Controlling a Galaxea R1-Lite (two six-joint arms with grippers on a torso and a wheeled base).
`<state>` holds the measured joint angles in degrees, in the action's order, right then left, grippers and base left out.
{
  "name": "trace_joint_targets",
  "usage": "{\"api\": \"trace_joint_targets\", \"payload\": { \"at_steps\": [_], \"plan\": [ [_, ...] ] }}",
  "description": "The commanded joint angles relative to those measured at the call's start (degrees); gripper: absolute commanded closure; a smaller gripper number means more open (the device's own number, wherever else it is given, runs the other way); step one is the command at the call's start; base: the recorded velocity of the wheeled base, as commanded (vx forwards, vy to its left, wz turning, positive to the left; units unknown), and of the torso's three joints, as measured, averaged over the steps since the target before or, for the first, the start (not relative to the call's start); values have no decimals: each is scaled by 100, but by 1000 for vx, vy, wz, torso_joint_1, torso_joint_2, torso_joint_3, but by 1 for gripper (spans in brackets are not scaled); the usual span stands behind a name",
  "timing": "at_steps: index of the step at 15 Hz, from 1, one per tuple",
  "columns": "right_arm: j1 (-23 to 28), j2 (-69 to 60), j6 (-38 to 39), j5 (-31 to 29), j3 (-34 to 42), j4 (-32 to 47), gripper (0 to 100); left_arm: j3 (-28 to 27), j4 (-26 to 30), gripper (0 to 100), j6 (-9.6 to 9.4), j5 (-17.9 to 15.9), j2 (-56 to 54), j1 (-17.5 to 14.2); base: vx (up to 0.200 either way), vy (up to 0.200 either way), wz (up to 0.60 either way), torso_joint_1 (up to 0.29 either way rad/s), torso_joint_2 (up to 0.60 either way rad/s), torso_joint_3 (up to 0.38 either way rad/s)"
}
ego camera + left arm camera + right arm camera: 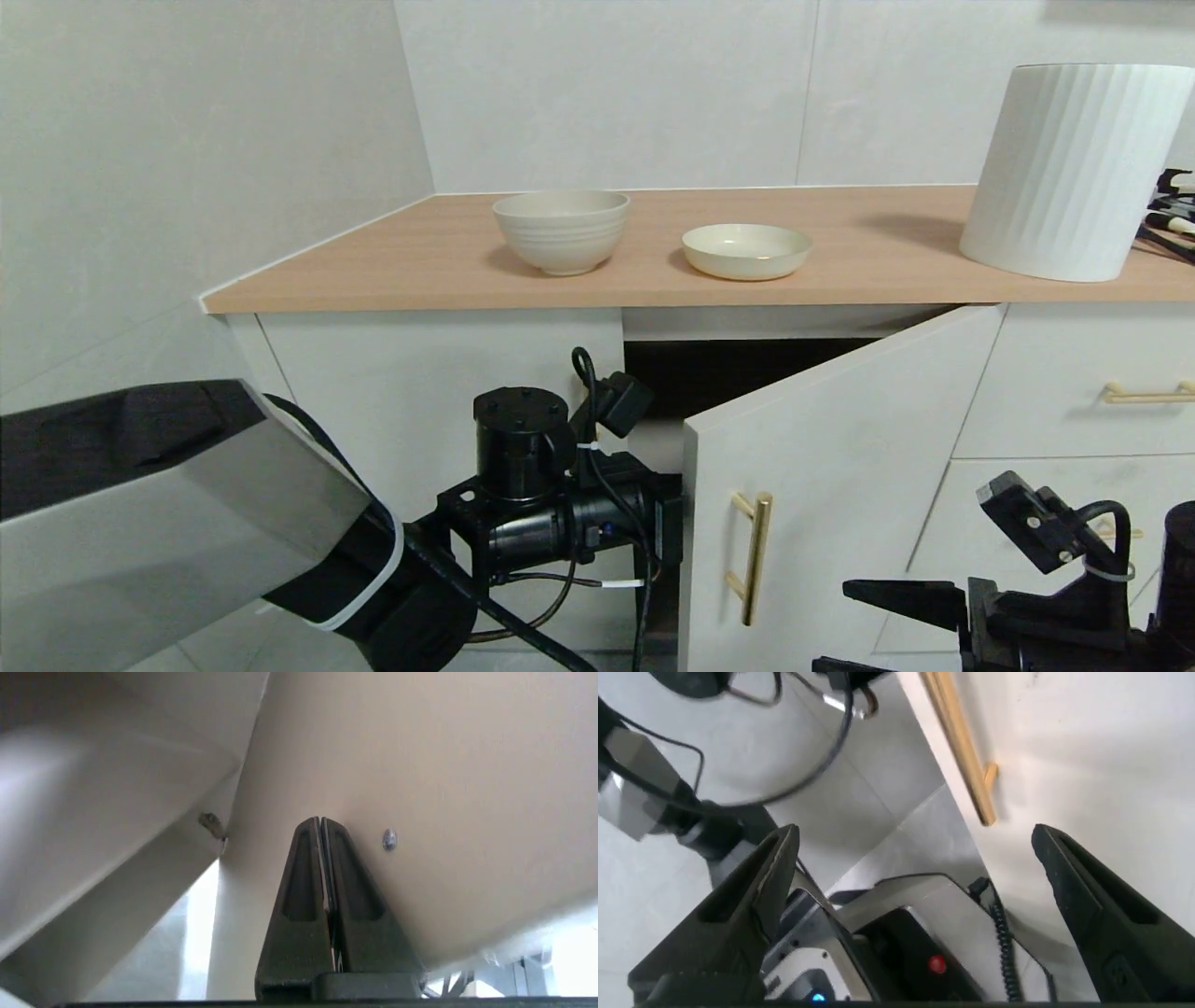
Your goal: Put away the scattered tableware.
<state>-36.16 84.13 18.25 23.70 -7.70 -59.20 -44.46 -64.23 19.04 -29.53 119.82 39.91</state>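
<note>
Black left arm (523,485) with looped cables (590,383), white ties (621,583), wedge-shaped left tool (320,823).

Kitchen corner. The back wall (607,93) and left wall (187,140) are faced in large pale tiles with thin grout lines. A wood-grain countertop (373,271) runs left to right along the back wall. White cabinets sit below it. One cabinet door (840,448) stands ajar, swung toward the near side, with a vertical brass handle (754,558) and a dark opening (728,373) behind it. The drawer front at right carries a horizontal brass pull (1148,393). The floor (878,812) is pale tile. Light is even and shadows are soft.
</note>
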Motion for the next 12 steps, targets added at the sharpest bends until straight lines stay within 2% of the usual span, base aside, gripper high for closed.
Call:
{"api": "trace_joint_targets", "payload": {
  "at_steps": [1,3,5,8,12],
  "plan": [
    [-5,-37,-32,3,50,-4,0,-107,60,100,3,-9,-29,17,-200,0,0,17,2,-2],
    [-5,-46,-50,3,41,-13,0,-239,113,100,12,-9,6,34,-200,0,0,5,-2,0],
    [-5,-63,-93,3,41,-13,0,-476,403,100,65,-1,59,140,-200,0,0,7,0,0],
    [-23,-160,-146,3,59,-13,0,-784,640,100,73,158,94,184,0,0,0,0,0,0],
    [-102,-169,-146,3,67,-13,0,-986,904,100,73,175,164,184,0,0,0,0,0,0]
  ]
}}
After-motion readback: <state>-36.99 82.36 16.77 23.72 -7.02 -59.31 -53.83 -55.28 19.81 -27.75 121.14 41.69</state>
